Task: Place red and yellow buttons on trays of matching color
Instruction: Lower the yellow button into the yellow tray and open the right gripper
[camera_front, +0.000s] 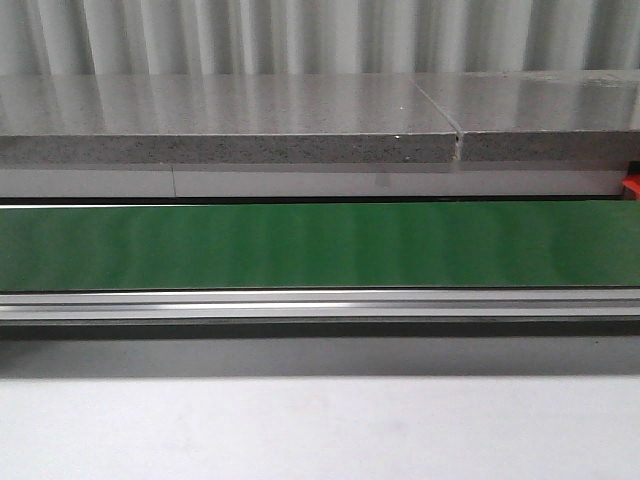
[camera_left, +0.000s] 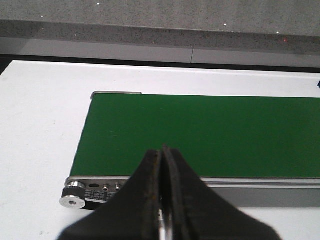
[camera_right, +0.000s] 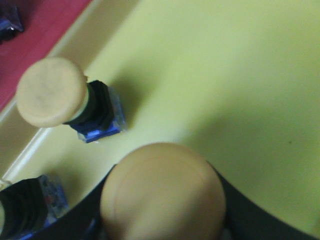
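Here we are hanging over the yellow tray (camera_right: 240, 75) with the right gripper (camera_right: 162, 235), its dark fingers closing either side of a yellow button (camera_right: 162, 192) whose domed cap is filling the near part of the right wrist view; we are reading the jaws as clamped on it. The button's long axis is pointing straight up the camera line, cap toward us, body hidden beneath. A second yellow button (camera_right: 65, 100) is lying tilted just beside, near the tray's rim, and a third body (camera_right: 30, 207) is showing at the edge. The red tray (camera_right: 45, 30) is bordering that rim. Open yellow floor is lying away from those neighbours, so we are judging the release safest there. The left gripper (camera_left: 162, 200) is idling with fingers pressed together, over the near end of the green belt (camera_front: 320, 245), which is carrying nothing we can see.
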